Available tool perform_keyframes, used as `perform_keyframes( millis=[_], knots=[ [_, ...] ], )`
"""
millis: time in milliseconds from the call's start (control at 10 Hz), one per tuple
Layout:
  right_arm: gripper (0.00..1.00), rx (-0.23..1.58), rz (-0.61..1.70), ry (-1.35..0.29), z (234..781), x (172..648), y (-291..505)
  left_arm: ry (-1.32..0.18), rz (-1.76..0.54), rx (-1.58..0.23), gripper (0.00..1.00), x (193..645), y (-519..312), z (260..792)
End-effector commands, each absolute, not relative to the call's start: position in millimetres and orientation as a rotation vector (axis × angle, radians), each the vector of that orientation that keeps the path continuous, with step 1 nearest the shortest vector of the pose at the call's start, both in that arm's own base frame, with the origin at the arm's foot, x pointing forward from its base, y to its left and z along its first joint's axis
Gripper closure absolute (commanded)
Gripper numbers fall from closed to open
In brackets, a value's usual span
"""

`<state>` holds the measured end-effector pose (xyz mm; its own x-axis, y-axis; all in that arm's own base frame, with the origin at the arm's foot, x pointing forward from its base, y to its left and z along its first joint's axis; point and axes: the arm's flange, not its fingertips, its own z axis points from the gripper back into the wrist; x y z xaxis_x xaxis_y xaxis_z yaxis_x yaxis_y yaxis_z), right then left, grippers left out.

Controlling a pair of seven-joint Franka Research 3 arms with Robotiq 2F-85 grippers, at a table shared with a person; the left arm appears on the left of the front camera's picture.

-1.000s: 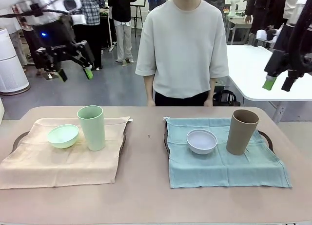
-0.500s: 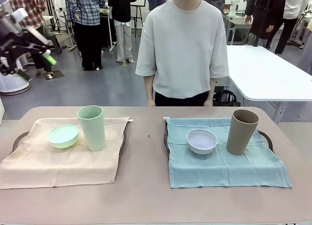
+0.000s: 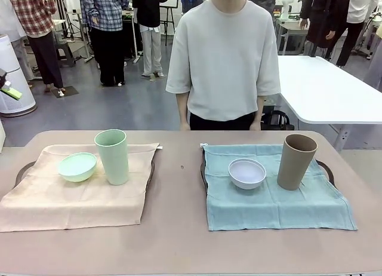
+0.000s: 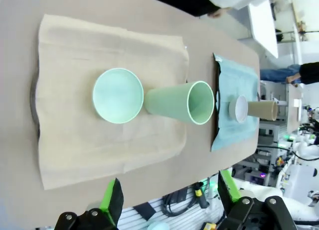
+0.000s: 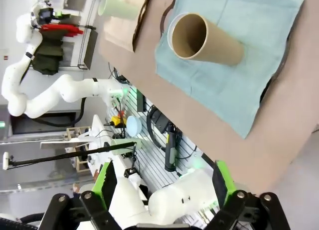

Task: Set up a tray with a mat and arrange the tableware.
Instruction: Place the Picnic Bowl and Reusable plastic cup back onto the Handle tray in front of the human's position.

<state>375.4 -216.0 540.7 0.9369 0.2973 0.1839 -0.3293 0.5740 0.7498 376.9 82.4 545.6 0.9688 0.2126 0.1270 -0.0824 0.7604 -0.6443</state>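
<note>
Both setups are sitting on the table [image 3: 179, 240]. On the beige mat [image 3: 71, 198] the pale green bowl [image 3: 77, 166] is just at 9 o'clock of the tall pale green cup [image 3: 112, 156]. On the teal mat [image 3: 274, 204] the white bowl [image 3: 247, 172] sits at 9 o'clock of the tan-brown cup [image 3: 296, 161]. Left gripper [image 4: 167, 197] and right gripper [image 5: 162, 182] both hang high above with fingers spread wide, holding nothing.
</note>
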Motion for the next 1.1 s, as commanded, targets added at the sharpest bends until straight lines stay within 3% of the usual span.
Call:
perform_keyframes(
  millis=[0, 100, 200, 400, 500, 1000],
  knots=[
    [0.0, 0.879, 0.393, -0.034, 546, 381, -204, -0.186, 0.171, -0.733, 0.0, 385, 60, 557],
    [0.0, 0.887, 0.367, -0.039, 541, 375, -216, -0.186, 0.171, -0.733, 0.0, 385, 60, 557],
    [0.0, 1.076, 0.314, -0.068, 543, 381, -232, -0.197, 0.161, -0.7, 0.0, 379, 75, 549],
    [0.0, 1.295, 0.263, -0.091, 533, 365, -292, -0.118, 0.126, -1.015, 0.0, 377, 133, 543],
    [0.0, 1.36, 0.258, -0.104, 527, 355, -304, -0.079, 0.116, -1.067, 0.0, 378, 152, 538],
    [0.0, 1.41, 0.159, -0.11, 508, 324, -334, -0.149, 0.026, -1.358, 0.0, 358, 191, 526]
  ],
)
